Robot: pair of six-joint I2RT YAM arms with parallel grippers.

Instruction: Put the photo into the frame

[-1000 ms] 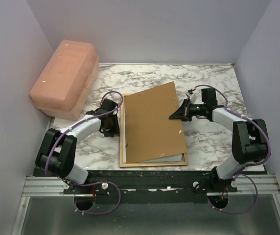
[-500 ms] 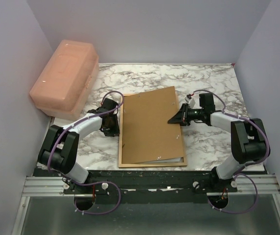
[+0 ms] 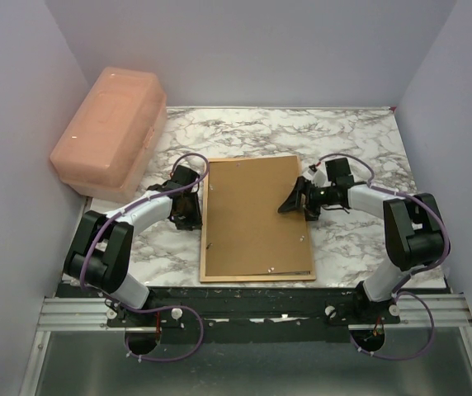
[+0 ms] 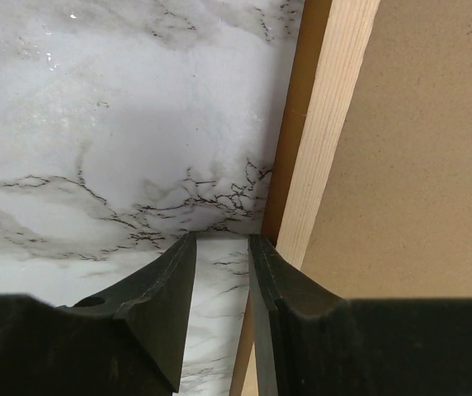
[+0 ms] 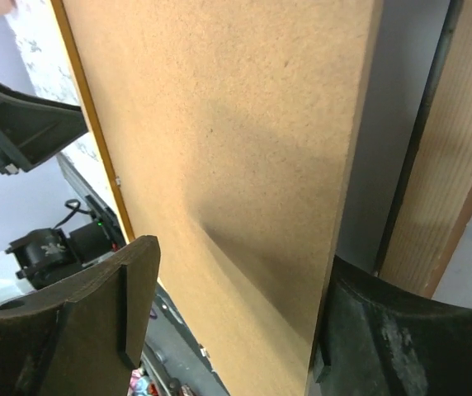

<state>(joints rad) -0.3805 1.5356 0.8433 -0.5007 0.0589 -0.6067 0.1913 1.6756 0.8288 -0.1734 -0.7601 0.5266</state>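
Observation:
The orange-brown frame (image 3: pixel 205 239) lies flat on the marble table. The brown backing board (image 3: pixel 257 214) lies over it, its right edge still raised, and covers the opening. The photo is hidden under the board. My right gripper (image 3: pixel 294 200) is open at the board's right edge, its jaws wide on either side of that edge (image 5: pixel 240 260) without squeezing the board (image 5: pixel 219 124). The frame's pale rail (image 5: pixel 459 165) shows beside it. My left gripper (image 3: pixel 193 213) is low beside the frame's left rail (image 4: pixel 327 124). Its fingers (image 4: pixel 222 239) stand a little apart, and only bare marble shows between them.
A pink plastic box (image 3: pixel 108 132) stands at the back left, against the left wall. Lavender walls close in the table on the left, back and right. The arms' base rail (image 3: pixel 252 309) runs along the near edge.
The backing board, tilted and skewed over the frame a second ago, has come down nearly square over it, its right edge still raised. My right gripper has opened and let go of it. The left arm has barely moved.

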